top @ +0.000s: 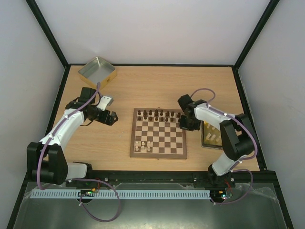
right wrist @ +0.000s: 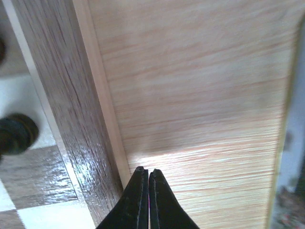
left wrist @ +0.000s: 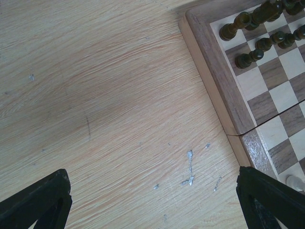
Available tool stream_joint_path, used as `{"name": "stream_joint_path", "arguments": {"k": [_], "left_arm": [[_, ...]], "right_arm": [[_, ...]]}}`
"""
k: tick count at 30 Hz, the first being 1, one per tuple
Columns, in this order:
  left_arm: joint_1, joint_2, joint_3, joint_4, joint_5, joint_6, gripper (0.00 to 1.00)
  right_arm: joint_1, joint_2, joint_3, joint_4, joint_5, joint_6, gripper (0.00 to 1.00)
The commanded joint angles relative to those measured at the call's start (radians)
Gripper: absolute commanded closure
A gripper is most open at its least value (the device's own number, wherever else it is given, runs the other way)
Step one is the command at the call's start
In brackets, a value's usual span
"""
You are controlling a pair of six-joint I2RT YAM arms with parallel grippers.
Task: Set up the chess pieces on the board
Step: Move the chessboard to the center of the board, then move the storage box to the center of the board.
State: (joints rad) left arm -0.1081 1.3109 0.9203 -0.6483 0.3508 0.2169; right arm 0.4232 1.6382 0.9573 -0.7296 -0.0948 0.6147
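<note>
Setup partial: checkered wooden chessboard (top: 162,138), dark chessmen (top: 157,114) mostly ranked, cream chessmen (top: 143,144) seemingly few; right gripper (right wrist: 148,172) closed, left gripper (top: 112,117) spread, both empty

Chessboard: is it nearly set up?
Partly. The dark pieces stand along the far rows of the board, and a few pale pieces stand near its left corner. Nothing is in hand: the right pincer is shut and empty by the board's edge, the left pincer open over bare table. Spare pieces wait in the tray.
</note>
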Motion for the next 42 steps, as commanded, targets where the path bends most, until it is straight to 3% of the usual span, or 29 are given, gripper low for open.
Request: {"name": "stream_joint_path", "arguments": {"k": [1, 3, 5, 6, 7, 23, 27, 32, 42], "left_arm": [[0.001, -0.01, -0.011, -0.002, -0.001, -0.004, 0.05], [0.001, -0.01, -0.011, -0.001, -0.001, -0.005, 0.06], [0.001, -0.011, -0.014, 0.0, 0.0, -0.005, 0.06], [0.001, -0.011, -0.014, 0.001, 0.001, -0.005, 0.06], [0.001, -0.013, -0.014, 0.0, 0.001, -0.005, 0.06], [0.008, -0.018, -0.016, 0.0, 0.005, -0.004, 0.05], [0.011, -0.019, -0.016, 0.001, 0.005, -0.004, 0.05], [0.016, -0.014, -0.017, 0.0, 0.005, -0.005, 0.05], [0.016, -0.003, -0.017, 0.006, 0.001, -0.005, 0.05]], "right_arm": [[-0.008, -0.035, 0.103, -0.109, 0.165, 0.014, 0.98], [-0.036, -0.054, 0.147, -0.153, 0.223, 0.037, 0.95], [-0.067, -0.063, 0.179, -0.189, 0.261, 0.044, 0.68], [-0.078, -0.066, 0.191, -0.204, 0.275, 0.043, 0.6], [-0.087, -0.068, 0.197, -0.216, 0.289, 0.043, 0.58], [-0.163, -0.142, 0.04, -0.147, 0.206, 0.023, 0.64], [-0.163, -0.16, -0.006, -0.113, 0.147, 0.024, 0.67], [-0.163, -0.191, -0.062, -0.074, 0.053, 0.025, 0.77], [-0.146, -0.284, -0.173, -0.035, -0.079, 0.044, 0.8]]}}
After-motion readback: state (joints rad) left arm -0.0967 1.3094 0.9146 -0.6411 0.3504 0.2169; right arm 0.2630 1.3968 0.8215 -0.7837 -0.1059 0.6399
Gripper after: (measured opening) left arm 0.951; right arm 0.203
